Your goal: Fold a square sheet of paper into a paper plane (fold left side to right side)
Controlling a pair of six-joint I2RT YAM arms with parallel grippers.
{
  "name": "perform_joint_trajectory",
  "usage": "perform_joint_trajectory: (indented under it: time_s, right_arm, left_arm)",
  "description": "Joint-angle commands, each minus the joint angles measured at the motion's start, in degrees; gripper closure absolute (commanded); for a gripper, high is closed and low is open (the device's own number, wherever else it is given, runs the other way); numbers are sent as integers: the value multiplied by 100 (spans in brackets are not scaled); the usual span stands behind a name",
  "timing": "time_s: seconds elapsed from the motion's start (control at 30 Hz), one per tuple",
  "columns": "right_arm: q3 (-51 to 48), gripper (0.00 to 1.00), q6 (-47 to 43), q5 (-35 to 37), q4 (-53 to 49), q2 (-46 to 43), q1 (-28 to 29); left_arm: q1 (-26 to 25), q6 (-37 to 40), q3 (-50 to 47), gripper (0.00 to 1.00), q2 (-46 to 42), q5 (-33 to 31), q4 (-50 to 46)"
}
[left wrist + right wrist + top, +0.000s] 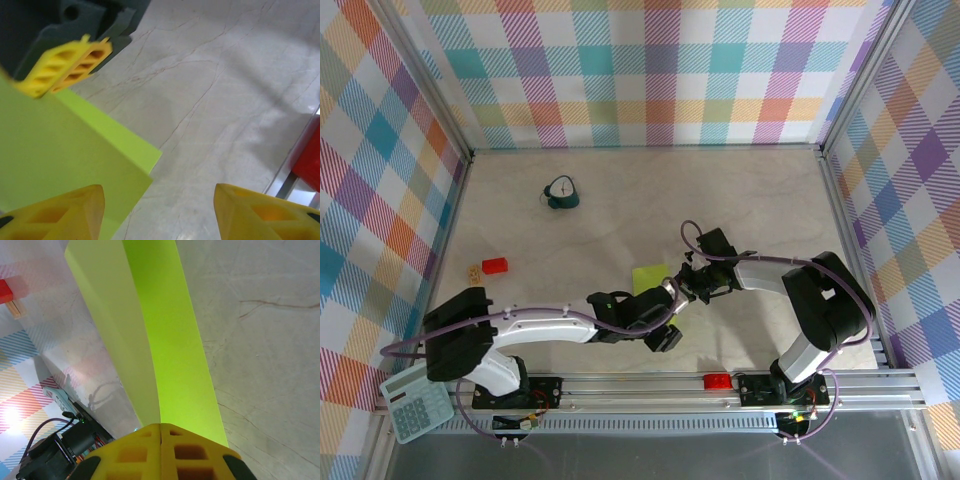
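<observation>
The square sheet of paper [649, 277] is lime yellow-green and lies folded over on the marble table, its two layers parting like a narrow V in the right wrist view. My right gripper [160, 436] is shut on the paper [167, 335] at the edge where the layers meet. My left gripper [160, 215] stands open beside it, with bare table between its fingers. A corner of the paper [55, 150] reaches past its left fingertip [65, 212], not pinched. In the top view the left gripper [672, 297] and the right gripper [692, 283] meet at the paper's right edge.
A teal clock [560, 193] stands at the back left. A red block [496, 265] and a small wooden block [474, 271] lie at the left. A calculator [415, 402] sits by the left base. A red part [717, 381] sits on the front rail.
</observation>
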Motion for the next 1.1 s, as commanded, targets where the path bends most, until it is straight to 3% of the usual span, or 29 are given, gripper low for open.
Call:
perform_joint_trajectory:
  time_s: [0.0, 0.23, 0.4, 0.63, 0.77, 0.9, 1.07]
  right_arm:
    - [-39, 100, 65, -39, -37, -126, -29]
    - [-54, 100, 89, -55, 5, -120, -29]
    - [-72, 100, 105, -85, 34, -141, -27]
    - [-63, 100, 114, -155, 62, -173, -29]
    - [20, 97, 32, -206, 16, -184, -29]
    - [187, 88, -131, -204, -16, -315, -35]
    - [596, 76, -524, -83, -455, -471, -127]
  left_arm:
    - [-144, 174, 273, 40, 283, -590, -410]
    - [-148, -52, 405, 40, 666, -1023, -545]
    - [-145, -61, 476, 49, 751, -1063, -536]
    - [-146, -102, 468, 86, 729, -1198, -501]
    - [-129, -129, 417, 100, 612, -1231, -476]
    - [-21, -245, 223, 100, 406, -1004, -326]
    - [292, -426, -233, 100, -61, -288, 203]
